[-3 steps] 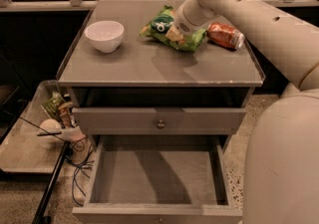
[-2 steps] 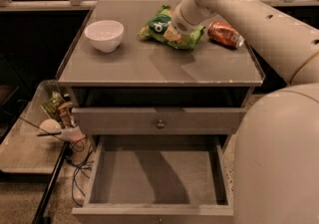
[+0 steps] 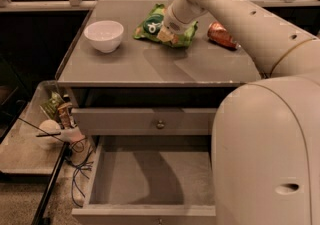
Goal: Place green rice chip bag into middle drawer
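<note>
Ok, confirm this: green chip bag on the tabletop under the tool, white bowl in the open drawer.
One error. The camera view shows the white bowl on the tabletop, left of the green rice chip bag; the tool is at the bag, as stated.

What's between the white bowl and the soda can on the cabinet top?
Camera view: the green rice chip bag, with the gripper over its middle.
</note>
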Robot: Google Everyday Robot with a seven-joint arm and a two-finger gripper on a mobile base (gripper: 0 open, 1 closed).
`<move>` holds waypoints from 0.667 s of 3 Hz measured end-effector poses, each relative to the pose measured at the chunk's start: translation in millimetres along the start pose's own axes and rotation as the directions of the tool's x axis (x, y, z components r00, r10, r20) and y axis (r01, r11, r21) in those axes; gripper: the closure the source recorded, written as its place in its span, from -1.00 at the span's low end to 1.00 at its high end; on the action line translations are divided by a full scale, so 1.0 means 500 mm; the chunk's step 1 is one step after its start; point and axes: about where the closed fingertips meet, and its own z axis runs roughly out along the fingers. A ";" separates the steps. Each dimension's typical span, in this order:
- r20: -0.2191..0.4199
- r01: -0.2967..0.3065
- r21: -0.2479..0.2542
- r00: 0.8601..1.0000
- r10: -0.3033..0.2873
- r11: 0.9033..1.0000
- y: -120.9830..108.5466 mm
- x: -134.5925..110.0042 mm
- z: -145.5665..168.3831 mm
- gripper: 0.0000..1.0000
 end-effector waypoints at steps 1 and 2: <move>-0.007 0.023 -0.034 1.000 -0.023 0.999 0.007 -0.018 0.019 1.00; -0.012 0.047 -0.067 0.999 -0.047 0.997 0.015 -0.037 0.035 1.00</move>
